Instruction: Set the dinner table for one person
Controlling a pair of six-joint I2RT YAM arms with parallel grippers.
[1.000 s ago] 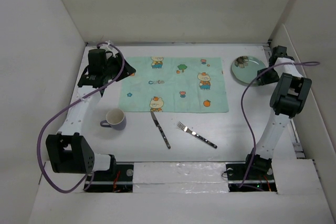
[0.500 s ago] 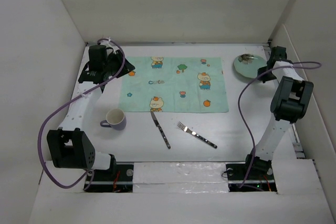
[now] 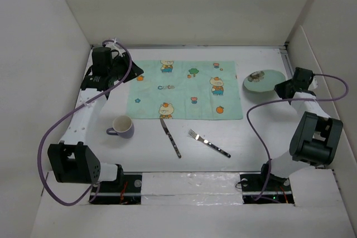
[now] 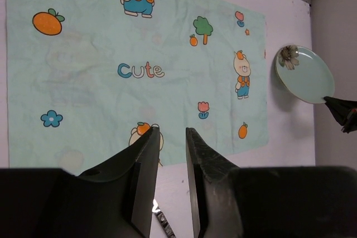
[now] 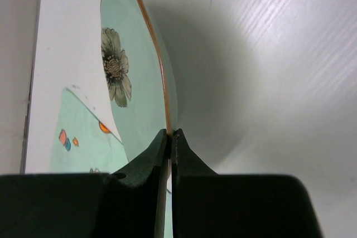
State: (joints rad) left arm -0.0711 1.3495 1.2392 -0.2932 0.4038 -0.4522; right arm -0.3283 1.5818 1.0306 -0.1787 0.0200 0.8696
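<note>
Table (image 3: 150, 160) lies under right fingers (image 5: 145, 163) pinching plate (image 5: 128, 82) rim, left fingers (image 4: 139, 171) slightly apart.

Even, soft white light; sharp frames, faint shadow beside plate (image 5: 139, 98).

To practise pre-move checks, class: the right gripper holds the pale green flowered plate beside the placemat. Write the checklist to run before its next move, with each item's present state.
1. Right gripper shut on pale green flowered ceramic plate rim: ok.
2. Plate above mint-green cartoon-print cloth placemat: not ok, it is beside the right edge.
3. Placemat middle bare: ok.
4. Left gripper out of the path: ok, at the mat's left edge, nothing between its fingers.
5. Silver metal knife off the mat: cannot tell, its tip meets the near edge.
</note>
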